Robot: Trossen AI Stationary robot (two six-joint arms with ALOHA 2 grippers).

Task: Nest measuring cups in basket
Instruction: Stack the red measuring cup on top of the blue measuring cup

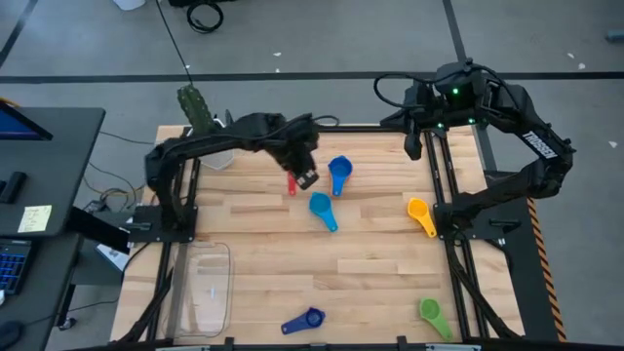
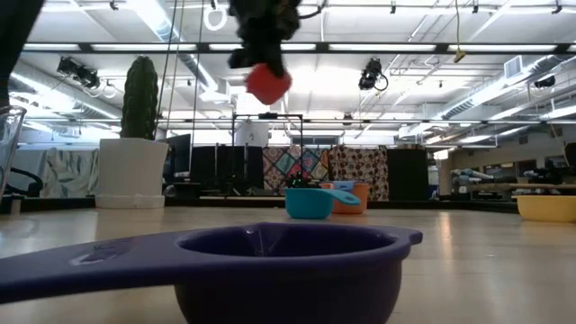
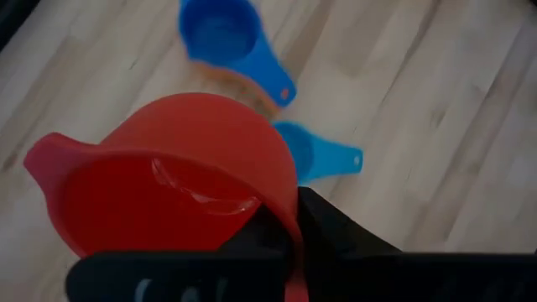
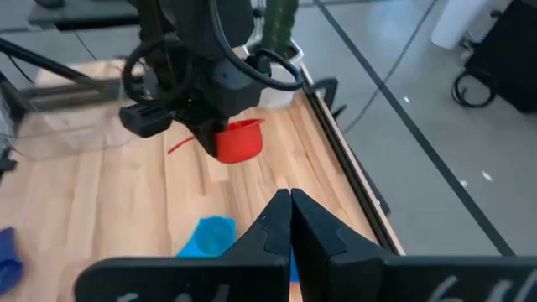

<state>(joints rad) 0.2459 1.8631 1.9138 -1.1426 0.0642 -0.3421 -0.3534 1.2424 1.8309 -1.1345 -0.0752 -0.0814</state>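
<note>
My left gripper (image 1: 300, 174) hangs over the table's middle, shut on the red measuring cup (image 1: 292, 185), which shows high in the low view (image 2: 268, 83). On the wood lie a blue cup (image 1: 338, 174) with an orange one (image 3: 256, 96) under it, a light blue cup (image 1: 322, 210), a yellow cup (image 1: 421, 214), a green cup (image 1: 432, 314) and a dark blue cup (image 1: 304, 321). The clear basket (image 1: 205, 288) rests at the near left corner. My right gripper (image 4: 290, 210) waits shut above the far right edge. My left gripper pinches the red cup between its two fingers (image 3: 336, 239) where the handle meets the bowl's rim (image 3: 289, 239). The fingers point down from above. The cup is lifted clear of the table and tilted, its handle (image 4: 180, 147) sticking out past the fingers.
A white pot with a green cactus (image 1: 195, 112) stands at the far left corner, behind my left arm. Bare wood lies between the light blue cup and the basket. A desk with a laptop (image 1: 19, 185) sits off the table's left side.
</note>
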